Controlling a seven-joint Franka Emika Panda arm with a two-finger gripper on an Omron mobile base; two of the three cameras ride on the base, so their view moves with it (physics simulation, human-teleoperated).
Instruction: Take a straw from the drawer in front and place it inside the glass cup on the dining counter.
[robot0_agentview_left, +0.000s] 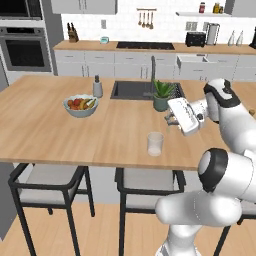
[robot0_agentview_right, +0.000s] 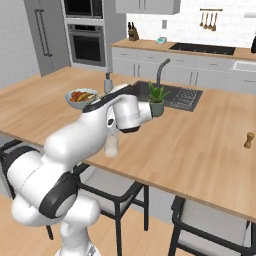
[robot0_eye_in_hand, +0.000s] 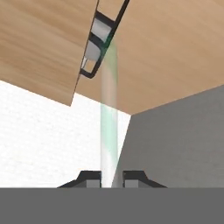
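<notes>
My gripper (robot0_eye_in_hand: 109, 177) is shut on a thin translucent green straw (robot0_eye_in_hand: 108, 109), which runs straight out from between the fingertips. In the left base view the gripper (robot0_agentview_left: 170, 120) hangs over the dining counter (robot0_agentview_left: 50, 125), a little above and to the right of the glass cup (robot0_agentview_left: 155, 144). The cup is a short whitish tumbler standing near the counter's front edge. From the right base view, the arm partly covers the glass cup (robot0_agentview_right: 111, 146) on the dining counter (robot0_agentview_right: 200, 145). The drawer is open under the back counter.
A fruit bowl (robot0_agentview_left: 80, 105) sits left of the cup. A grey shaker bottle (robot0_agentview_left: 97, 87), the dark sink (robot0_agentview_left: 132, 90) and a potted plant (robot0_agentview_left: 162, 95) lie behind it. A pepper mill (robot0_agentview_right: 248, 140) stands far right. Black-framed stools (robot0_agentview_left: 47, 185) line the front edge.
</notes>
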